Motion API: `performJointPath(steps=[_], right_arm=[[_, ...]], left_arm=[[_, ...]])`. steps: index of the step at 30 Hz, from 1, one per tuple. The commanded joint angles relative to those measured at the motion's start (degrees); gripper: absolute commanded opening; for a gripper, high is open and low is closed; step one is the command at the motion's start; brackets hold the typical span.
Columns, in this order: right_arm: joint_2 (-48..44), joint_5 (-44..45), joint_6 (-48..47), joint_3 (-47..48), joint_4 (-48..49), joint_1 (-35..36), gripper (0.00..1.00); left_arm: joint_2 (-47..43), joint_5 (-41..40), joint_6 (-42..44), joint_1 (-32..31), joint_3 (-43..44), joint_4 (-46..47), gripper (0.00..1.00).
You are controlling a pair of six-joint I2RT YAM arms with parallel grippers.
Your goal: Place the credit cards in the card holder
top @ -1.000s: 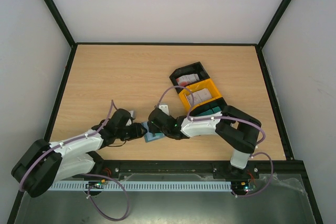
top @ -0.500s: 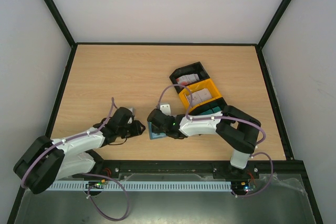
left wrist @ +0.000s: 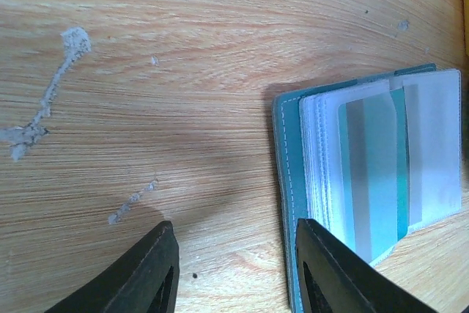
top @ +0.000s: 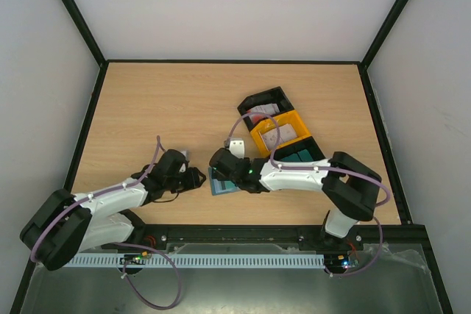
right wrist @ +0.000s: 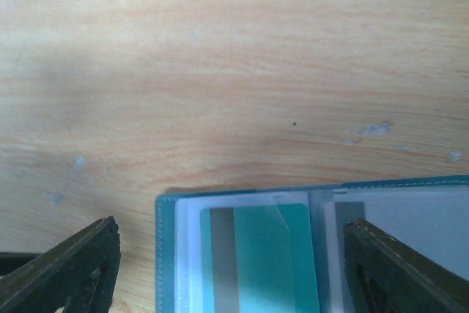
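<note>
1. Two arms stretch over the wooden table, and both end on the near-left side of the three-bin tray.
2. Right gripper hangs directly over the card holder. Its fingers are spread wide, one past the side of the open cover and one over the sleeves, and they grip nothing.
3. Left gripper sits just beyond the holder, on the side away from the tray. Its fingers are partly apart with bare wood and the holder's edge between them.
4. Card holder lies open and flat on the table, close to the tray's near-left corner. It has a teal cover with pale stitching and a stack of clear sleeves, and a teal card with a grey stripe sits in one sleeve.
5. One second ago the left gripper was pressed against the holder, which lay askew. The gripper has since backed off and the holder lies squarer.
6. Credit cards, white with red marks, rest in the tray's black and yellow bins. Their print is too small to read.
</note>
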Motion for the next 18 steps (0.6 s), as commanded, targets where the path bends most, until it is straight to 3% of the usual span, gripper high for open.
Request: performJointPath(steps=[1, 6, 14, 18], right_arm=[[-3.22, 7.04, 5.61, -1.44, -3.32, 0.24, 0.80], [-0.61, 2.68, 5.70, -1.00, -3.45, 0.24, 0.77], [2.24, -4.76, 5.76, -1.67, -0.62, 0.24, 0.67], [3.01, -6.92, 5.40, -1.33, -0.46, 0.24, 0.66]], left_arm=[[0.49, 0.84, -0.57, -0.09, 0.29, -0.67, 0.47], [1.14, 2.51, -0.71, -0.09, 0.17, 1.02, 0.47], [3.27, 3.61, -0.77, -0.16, 0.05, 2.51, 0.35], [4.01, 4.24, -0.87, -0.33, -0.32, 3.44, 0.33]])
